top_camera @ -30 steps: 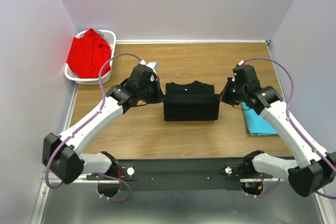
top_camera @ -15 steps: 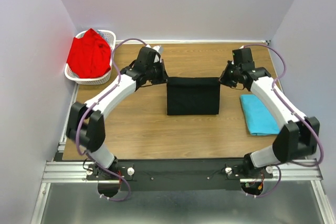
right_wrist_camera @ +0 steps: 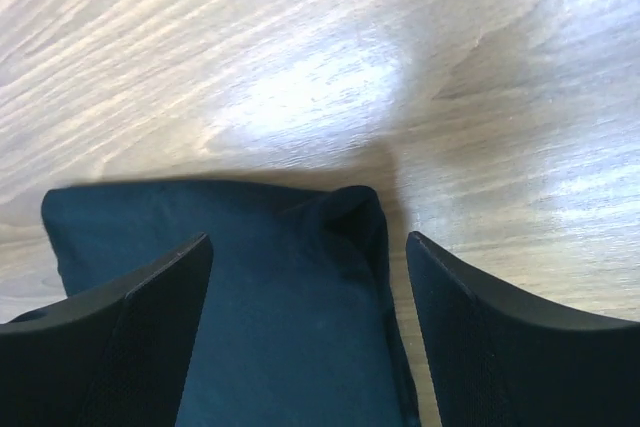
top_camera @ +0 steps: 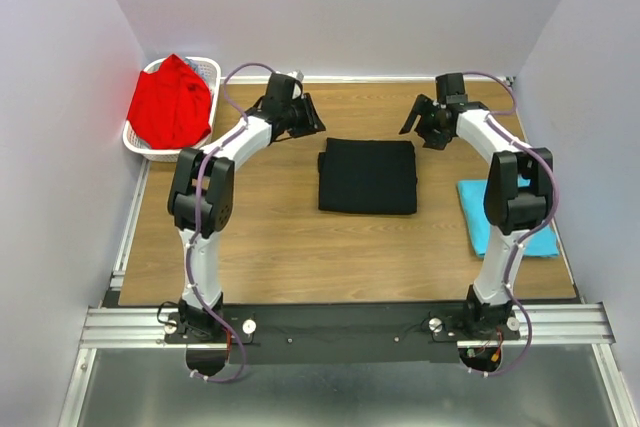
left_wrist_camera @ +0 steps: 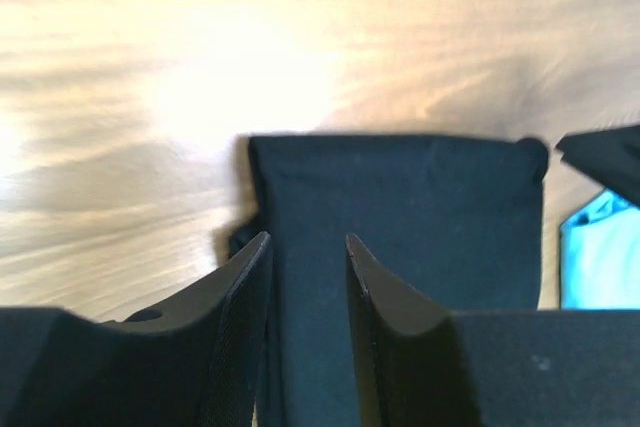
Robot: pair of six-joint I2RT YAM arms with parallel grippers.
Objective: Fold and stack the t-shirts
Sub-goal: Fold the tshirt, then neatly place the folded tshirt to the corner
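Black t-shirt (top_camera: 367,177) | folded rectangle, flat | long axis left-right

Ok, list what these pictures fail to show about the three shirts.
- Turquoise shirt: top view, right arm covers its middle; left wrist view cuts it at the edge.
- Red shirt: top view, bunched; basket hides its lower part.
- Black shirt: folded, inner layers hidden; wrist views, fingers block its near edge.
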